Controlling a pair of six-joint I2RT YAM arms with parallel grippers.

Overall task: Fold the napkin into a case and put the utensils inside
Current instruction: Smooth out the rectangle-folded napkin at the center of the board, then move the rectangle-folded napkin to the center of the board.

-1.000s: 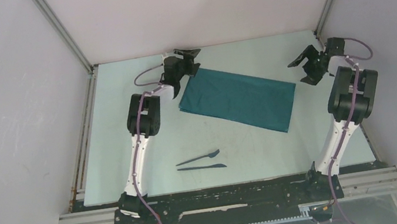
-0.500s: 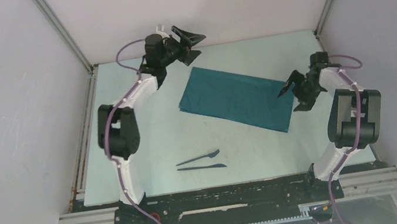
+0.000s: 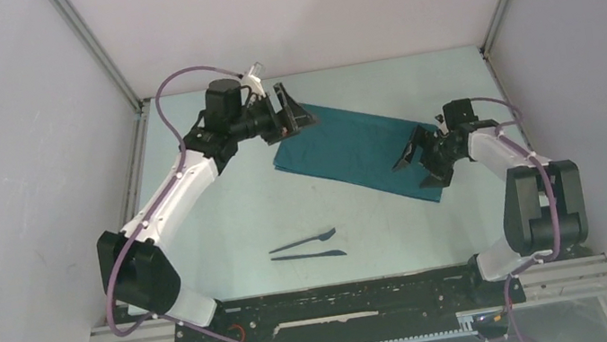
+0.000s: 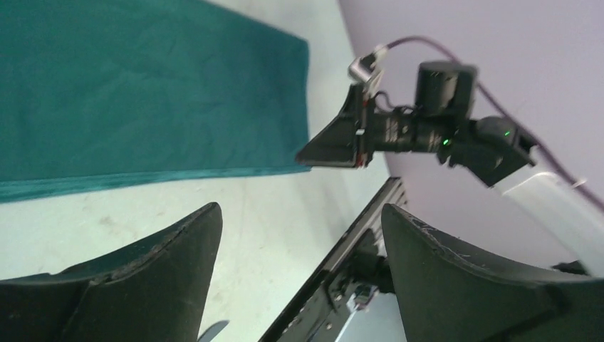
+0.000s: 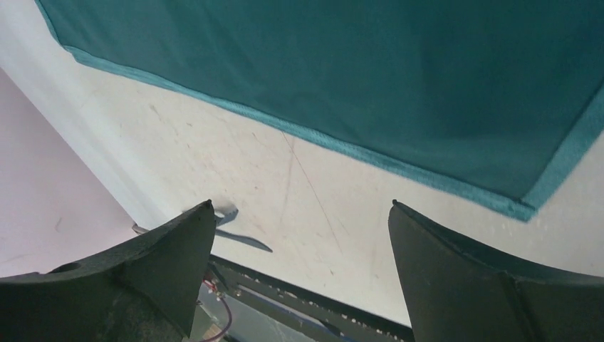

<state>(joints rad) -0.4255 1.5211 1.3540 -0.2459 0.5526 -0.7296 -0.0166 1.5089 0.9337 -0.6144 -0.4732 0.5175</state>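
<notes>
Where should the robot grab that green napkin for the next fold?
Probably grip the napkin at the two corners of one long edge, from above, left tool at its left end, right tool at its right. It lies flat, a long rectangle, so only edges and corners offer a pinch.

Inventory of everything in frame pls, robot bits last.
Soft cloth napkin: 1, dark teal-green, folded into a flat rectangle, far middle of the table.
Slim plastic fork-like utensil: 1, navy-black, near centre of the table, clear of the napkin.
Slim pointed plastic knife: 1, navy-black, just nearer than the fork-like utensil.
Table: 1, pale blue-white, under everything.
Enclosure walls: pale grey, at the left, far side and right.
Left gripper: 1, black, open, over the napkin's far-left corner.
Right gripper: 1, black, open, over the napkin's right end.
</notes>
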